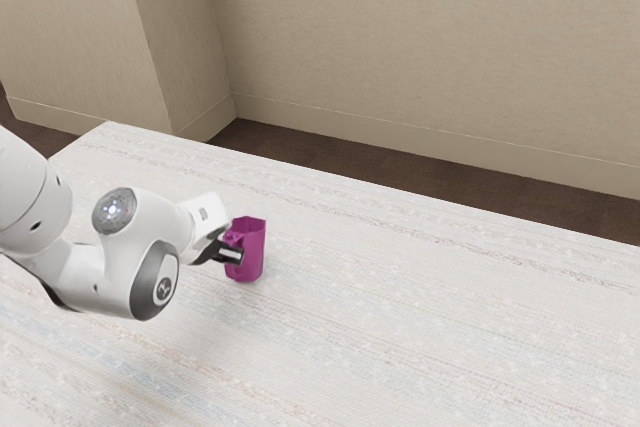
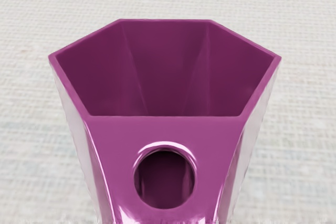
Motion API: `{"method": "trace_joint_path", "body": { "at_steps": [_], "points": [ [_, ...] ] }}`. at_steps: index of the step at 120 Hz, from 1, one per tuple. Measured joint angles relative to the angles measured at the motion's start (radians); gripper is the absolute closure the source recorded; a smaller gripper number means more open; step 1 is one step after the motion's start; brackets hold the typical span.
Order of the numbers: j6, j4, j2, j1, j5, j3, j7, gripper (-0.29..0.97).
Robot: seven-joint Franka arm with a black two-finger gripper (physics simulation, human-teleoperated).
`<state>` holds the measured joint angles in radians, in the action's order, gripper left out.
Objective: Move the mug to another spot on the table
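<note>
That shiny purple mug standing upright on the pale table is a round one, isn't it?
Not quite. The glossy magenta mug is six-sided, not round: the wrist view looks down into its rim, which is a clear hexagon with flat walls. The rest holds: in the exterior view it stands upright on the pale table.

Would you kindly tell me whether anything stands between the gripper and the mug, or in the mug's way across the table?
Nothing visible does. The gripper sits at the mug, by its handle; no other object shows on the table.
</note>
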<state>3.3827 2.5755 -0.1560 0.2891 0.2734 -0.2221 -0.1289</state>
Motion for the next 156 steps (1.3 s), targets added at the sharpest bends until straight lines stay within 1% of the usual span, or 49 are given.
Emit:
{"method": "trace_joint_path", "body": {
  "at_steps": [14,39,52,74,88,96,104,115,125,136,145,156],
  "points": [
    [0.003,0.007,0.000,0.001,0.000,0.002,0.013,0.53],
    [-0.001,0.027,0.024,0.011,-0.001,0.003,0.029,0.28],
    [-0.006,0.028,0.029,0.012,-0.002,0.003,0.034,0.18],
    [-0.028,0.028,0.060,0.010,-0.002,0.003,0.041,0.09],
    [-0.062,0.028,0.109,0.009,-0.002,0.003,0.044,0.06],
    [-0.105,0.021,0.155,0.006,-0.003,0.003,0.045,0.05],
    [-0.234,-0.054,0.202,-0.001,-0.006,0.002,0.043,0.04],
    [-0.455,-0.180,0.214,-0.049,-0.017,0.001,0.040,0.04],
    [-0.685,-0.357,0.204,-0.102,-0.060,-0.002,0.038,0.03],
    [-0.922,-0.550,0.186,-0.131,-0.119,-0.008,0.036,0.03],
    [-1.082,-0.673,0.169,-0.147,-0.147,-0.009,0.032,0.03],
    [-1.262,-0.840,0.144,-0.165,-0.163,-0.008,0.028,0.02]
  ]
}}
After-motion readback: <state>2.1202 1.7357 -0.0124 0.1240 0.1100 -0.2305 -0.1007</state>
